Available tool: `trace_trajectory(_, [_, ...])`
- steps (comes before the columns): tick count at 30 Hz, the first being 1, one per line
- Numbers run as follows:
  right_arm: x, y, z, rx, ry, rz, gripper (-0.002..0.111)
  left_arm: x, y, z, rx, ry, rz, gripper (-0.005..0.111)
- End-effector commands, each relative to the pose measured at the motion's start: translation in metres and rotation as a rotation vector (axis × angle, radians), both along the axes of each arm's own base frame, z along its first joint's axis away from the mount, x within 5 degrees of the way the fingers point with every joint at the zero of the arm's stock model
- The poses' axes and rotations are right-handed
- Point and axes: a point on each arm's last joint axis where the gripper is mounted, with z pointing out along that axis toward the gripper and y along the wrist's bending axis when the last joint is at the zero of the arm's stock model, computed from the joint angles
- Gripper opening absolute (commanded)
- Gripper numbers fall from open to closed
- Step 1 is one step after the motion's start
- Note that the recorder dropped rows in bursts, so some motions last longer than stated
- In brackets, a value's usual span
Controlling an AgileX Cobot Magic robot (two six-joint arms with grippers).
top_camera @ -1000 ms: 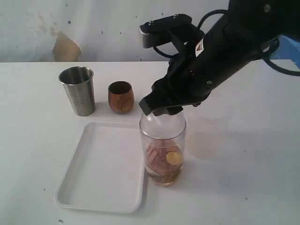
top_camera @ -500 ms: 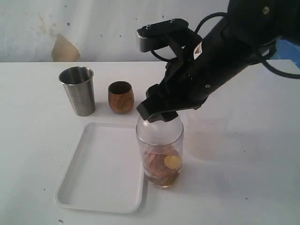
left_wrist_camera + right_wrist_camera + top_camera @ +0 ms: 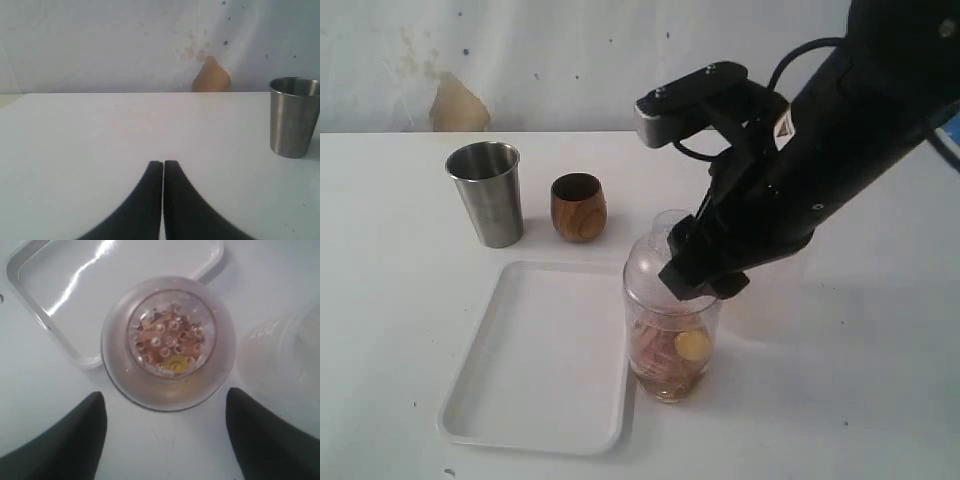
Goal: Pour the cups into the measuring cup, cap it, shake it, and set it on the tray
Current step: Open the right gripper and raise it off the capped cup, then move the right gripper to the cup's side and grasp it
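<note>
— So, where is the measuring cup (image 3: 670,330)?
— Upright on the white surface (image 3: 840,400), not on the tray (image 3: 535,360). The tray lies just beside the measuring cup, its rim close to the base. Brown and yellow pieces fill the lower part, and a clear domed lid (image 3: 652,240) sits on top.
— And the right pincer (image 3: 165,392)?
— Spread wide. In its wrist view the two dark fingers (image 3: 75,440) stand on either side of the measuring cup, apart from its walls. In the exterior view it hangs level with the upper half and covers part of it.
— The cups?
— Both upright behind the measuring cup, toward the wall. The wood-grain cup (image 3: 578,207) is nearer and the steel tumbler (image 3: 488,195) farther out. A frosted container (image 3: 295,340) stands just beside the measuring cup, on the side away from the tray.
— And the left pincer (image 3: 162,167)?
— Pressed together, tip against tip, well above the surface. Its wrist view looks across at the steel tumbler.
</note>
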Motion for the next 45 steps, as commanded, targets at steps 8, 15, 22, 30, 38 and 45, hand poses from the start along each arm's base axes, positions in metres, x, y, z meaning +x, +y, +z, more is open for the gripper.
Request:
trace_trajectory(8, [-0.016,-0.017,0.042,0.143,-0.223,-0.015,0.063,0.000,0.000,0.000,-0.007,-0.009,0.000,0.001])
trace_trajectory(15, [-0.047,-0.042,0.024,0.360,-0.411,-0.069,0.063,0.000,0.000,0.000,-0.007,-0.009,0.000,0.001])
trace_trajectory(22, [-0.082,-0.077,-0.025,0.559,-0.685,-0.126,0.063,0.000,0.000,0.000,-0.007,-0.009,0.000,0.001])
trace_trajectory(30, [-0.092,-0.088,-0.086,0.502,-0.646,-0.145,0.063,0.000,0.000,0.000,-0.007,-0.009,0.000,0.001])
trace_trajectory(38, [-0.083,-0.080,-0.101,0.435,-0.611,-0.104,0.095,0.000,0.000,0.000,-0.007,-0.009,0.000,0.001])
trace_trajectory(45, [-0.077,-0.069,-0.114,0.443,-0.563,-0.077,0.105,0.000,0.000,0.000,-0.007,-0.009,0.000,0.001])
